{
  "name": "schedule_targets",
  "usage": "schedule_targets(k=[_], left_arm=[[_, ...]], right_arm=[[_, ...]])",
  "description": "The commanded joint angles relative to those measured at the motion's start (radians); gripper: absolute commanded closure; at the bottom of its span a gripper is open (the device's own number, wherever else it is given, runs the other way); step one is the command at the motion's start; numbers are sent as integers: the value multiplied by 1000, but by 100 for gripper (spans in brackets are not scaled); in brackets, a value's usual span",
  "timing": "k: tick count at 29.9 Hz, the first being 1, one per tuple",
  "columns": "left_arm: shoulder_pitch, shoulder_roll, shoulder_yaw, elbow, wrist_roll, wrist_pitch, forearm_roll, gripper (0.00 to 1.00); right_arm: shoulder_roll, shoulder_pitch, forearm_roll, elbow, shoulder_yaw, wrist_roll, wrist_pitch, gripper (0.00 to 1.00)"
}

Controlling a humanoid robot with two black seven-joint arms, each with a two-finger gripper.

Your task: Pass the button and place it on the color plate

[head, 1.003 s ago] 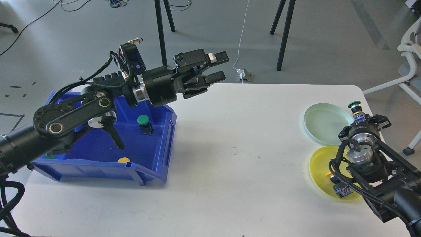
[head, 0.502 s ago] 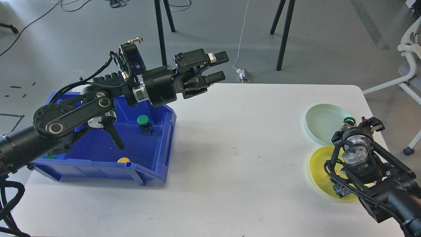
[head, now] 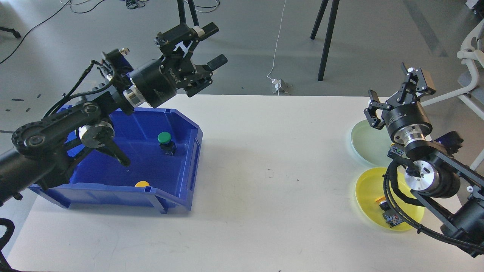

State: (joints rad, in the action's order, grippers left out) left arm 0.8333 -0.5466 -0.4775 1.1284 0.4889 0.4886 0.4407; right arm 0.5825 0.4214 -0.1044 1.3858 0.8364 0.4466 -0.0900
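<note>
While both black two-finger grippers, left (head: 210,44) and right (head: 397,87), gaped wide and empty, a green-capped push button (head: 166,141) sat in the blue plastic bin (head: 113,166); pale green round plate (head: 368,141) beneath right gripper.

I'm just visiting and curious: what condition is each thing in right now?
left gripper: open, empty, raised over the bin's far edge
right gripper: open, empty, raised above the green plate
blue bin: upright, holds buttons
green button: upright in bin
green plate: partly hidden by arm
yellow plate: holds a button

Blue bin (head: 113,190), green button (head: 164,137), yellow plate (head: 368,189).
</note>
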Motion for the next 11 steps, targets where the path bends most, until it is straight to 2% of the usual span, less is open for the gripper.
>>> schedule_targets(k=[1,5,11], left_arm=[[-75,-67,-78,-9,0,0,-78,13],[-175,-96,-134,-7,0,0,-152,11],[-204,-84,-151,-1,0,0,-154,8]], right_arm=[[85,3,-12,15,0,4,312,1],[118,13,-8,12,0,14,562,1],[95,17,-5,7,47,20,579,1]])
